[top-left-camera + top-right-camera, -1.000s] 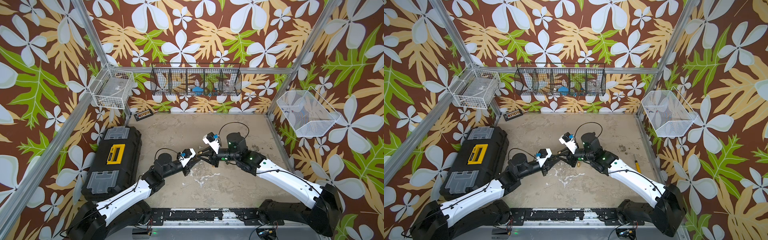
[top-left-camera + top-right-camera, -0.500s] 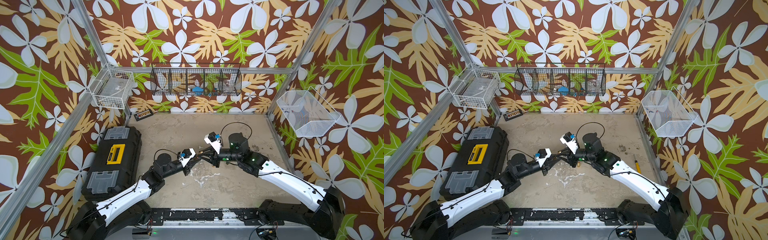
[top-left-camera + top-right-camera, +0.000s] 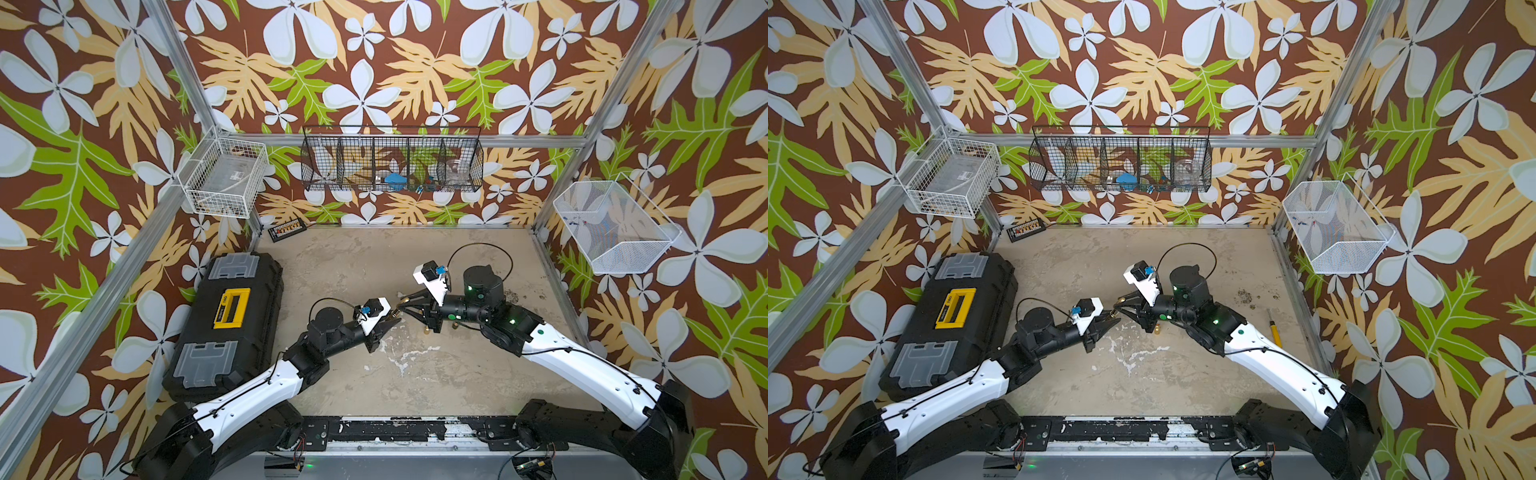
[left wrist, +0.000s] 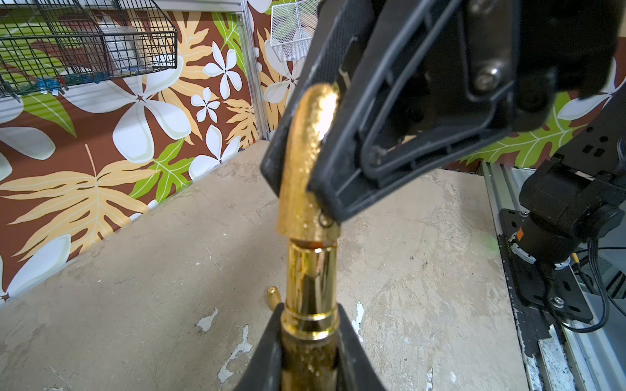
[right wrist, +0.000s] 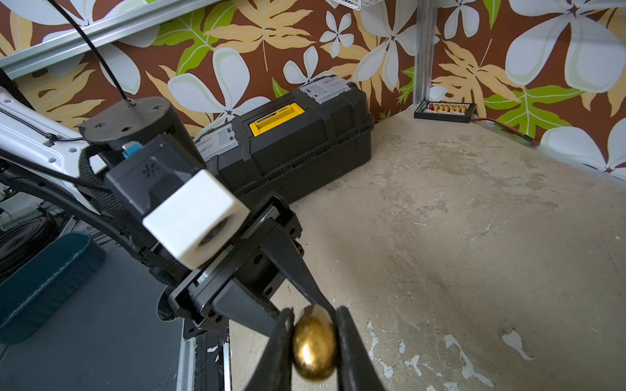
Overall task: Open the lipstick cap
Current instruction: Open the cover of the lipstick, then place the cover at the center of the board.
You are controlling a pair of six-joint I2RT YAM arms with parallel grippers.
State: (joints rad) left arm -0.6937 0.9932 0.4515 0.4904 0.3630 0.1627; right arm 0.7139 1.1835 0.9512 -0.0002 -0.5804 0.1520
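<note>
We see a black box (image 3: 224, 324) lying on the table (image 3: 415, 382) at nine o'clock. On the walls hang a black basket (image 3: 392, 160) at twelve, a white basket (image 3: 222, 178) at ten, and a net basket (image 3: 611, 226) at two. A yellow stick (image 3: 1276, 332) lies at three.

Both arms stretched in from the near edge of the worktop, the left arm (image 3: 249, 392) and the right arm (image 3: 582, 365) bent at the elbow so that their wrists met tip to tip over the middle, clear of the surface. The left gripper (image 3: 390, 323) pointed across at its partner, jaws clamped tight on the base of the lipstick (image 4: 311, 287). The right gripper (image 3: 402, 308) faced it from slightly higher and tilted down, jaws pinched on either side of the cap (image 4: 305, 162).
</note>
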